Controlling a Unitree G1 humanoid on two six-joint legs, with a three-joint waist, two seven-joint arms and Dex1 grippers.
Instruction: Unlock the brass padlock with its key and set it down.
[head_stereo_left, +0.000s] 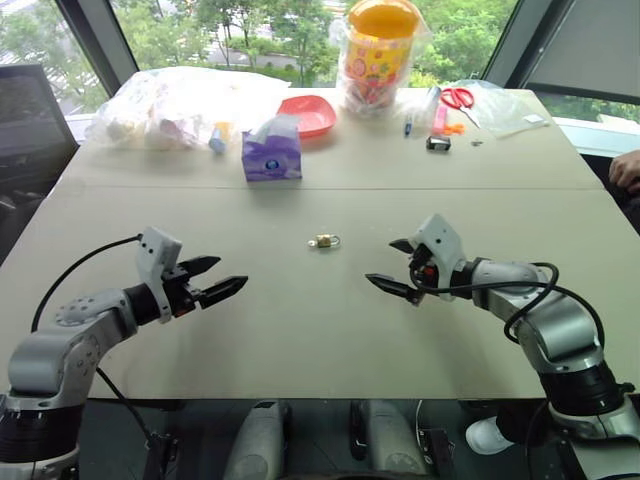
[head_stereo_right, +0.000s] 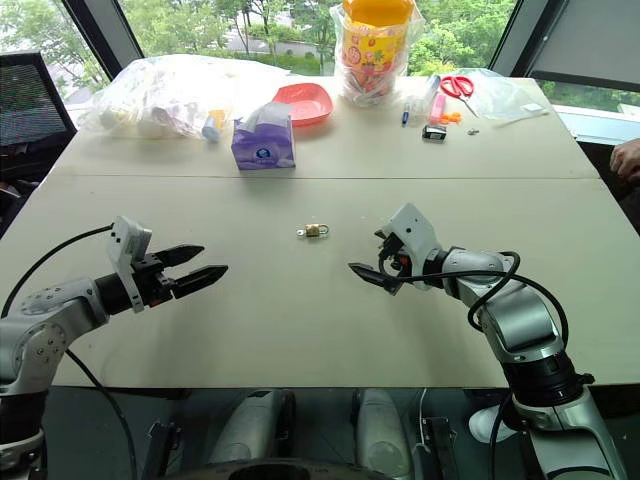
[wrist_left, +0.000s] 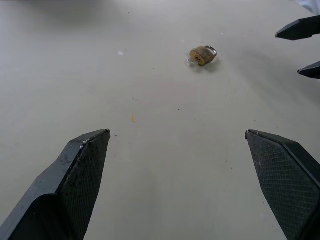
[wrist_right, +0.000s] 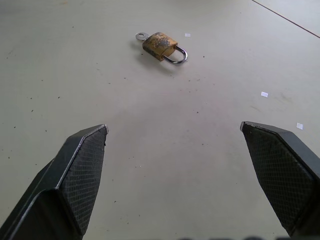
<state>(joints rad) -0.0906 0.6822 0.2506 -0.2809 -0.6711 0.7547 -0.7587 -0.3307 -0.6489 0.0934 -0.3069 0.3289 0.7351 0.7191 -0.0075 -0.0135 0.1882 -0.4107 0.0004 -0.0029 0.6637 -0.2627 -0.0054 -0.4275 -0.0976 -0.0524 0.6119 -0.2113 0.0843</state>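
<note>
Left gripper (head_stereo_left: 220, 279): hovering over the near left part of the table (head_stereo_left: 300, 340), fingers standing wide apart, gripping nothing, pointing toward the middle.
Brass padlock (wrist_right: 159, 44): lying flat on the bare table between the two grippers and a little beyond them, well apart from both; shackle pointing to the robot's right.
Key (wrist_right: 141, 36): a small silver head is sticking out of the body's end opposite the shackle, so it is looking already inserted.
Right gripper (head_stereo_left: 396, 267): hovering over the near right part of the table, fingers spread wide, empty, aiming at the middle.
Handling: I am judging it light, rigid and slick metal, very small against a finger, so likely to be skidding or spinning when nudged.
Where to hold: pinching the brass body across its flat faces with one gripper, leaving the key head free for the other.
Count: one padlock, one key, two grippers.
</note>
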